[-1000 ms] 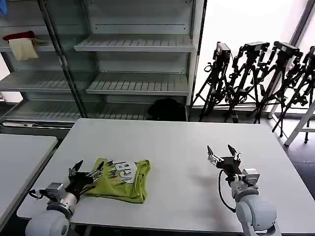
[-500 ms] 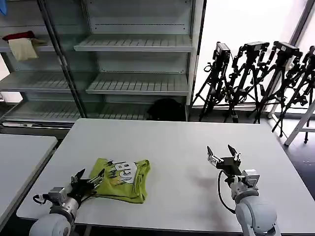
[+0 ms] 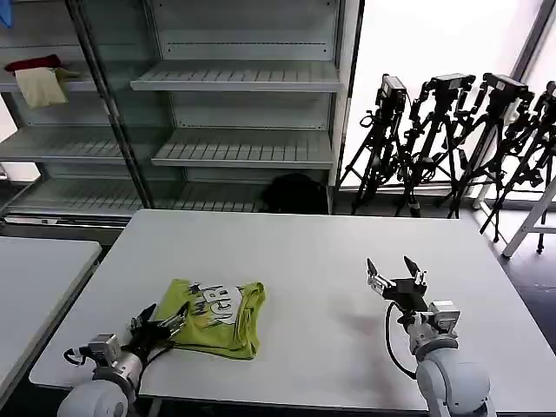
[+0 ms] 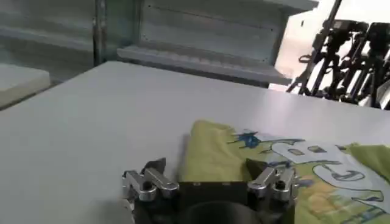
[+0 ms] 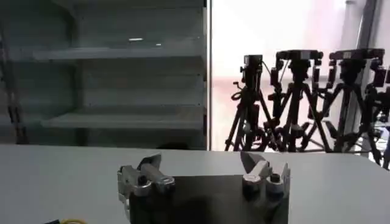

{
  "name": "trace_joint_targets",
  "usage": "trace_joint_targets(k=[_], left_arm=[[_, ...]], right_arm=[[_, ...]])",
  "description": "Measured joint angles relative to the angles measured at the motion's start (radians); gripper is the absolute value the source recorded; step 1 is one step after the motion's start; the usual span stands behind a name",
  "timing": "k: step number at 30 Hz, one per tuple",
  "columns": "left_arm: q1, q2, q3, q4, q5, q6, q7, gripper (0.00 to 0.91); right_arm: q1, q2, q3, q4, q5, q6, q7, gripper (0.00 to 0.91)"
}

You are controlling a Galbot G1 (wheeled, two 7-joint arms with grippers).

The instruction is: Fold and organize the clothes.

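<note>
The clothes (image 3: 215,315), a lime-green T-shirt folded into a small bundle with its white-grey print up, lie on the white table (image 3: 313,252) near the front left. In the left wrist view the clothes (image 4: 286,170) lie just ahead of my left gripper (image 4: 207,170). My left gripper (image 3: 165,320) stands open at the bundle's left edge, low over the table, with that edge between its fingers. Off to the right, my right gripper (image 3: 393,270) is open and empty above bare table. In the right wrist view the right gripper (image 5: 201,165) points at the shelves.
A metal shelving unit (image 3: 234,113) stands behind the table, with a red cloth (image 3: 33,63) and a cream cloth (image 3: 40,87) on an upper left shelf. Several camera tripods (image 3: 452,139) stand at the back right. A second table (image 3: 35,278) is at the left.
My left gripper has come down lower at the bundle's left edge. The T-shirt lies as before. The right arm has barely moved.
</note>
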Motion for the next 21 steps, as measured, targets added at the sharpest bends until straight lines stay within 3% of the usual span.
trace_joint_targets(k=[2, 21], left_arm=[[-0.002, -0.001, 0.0, 0.001, -0.007, 0.002, 0.002, 0.01], [-0.009, -0.01, 0.003, 0.007, -0.068, 0.0, 0.028, 0.0]], right_arm=[[0.001, 0.001, 0.0, 0.0, 0.0, 0.0, 0.001, 0.907], [0.01, -0.006, -0.001, -0.008, -0.002, 0.001, 0.007, 0.907]])
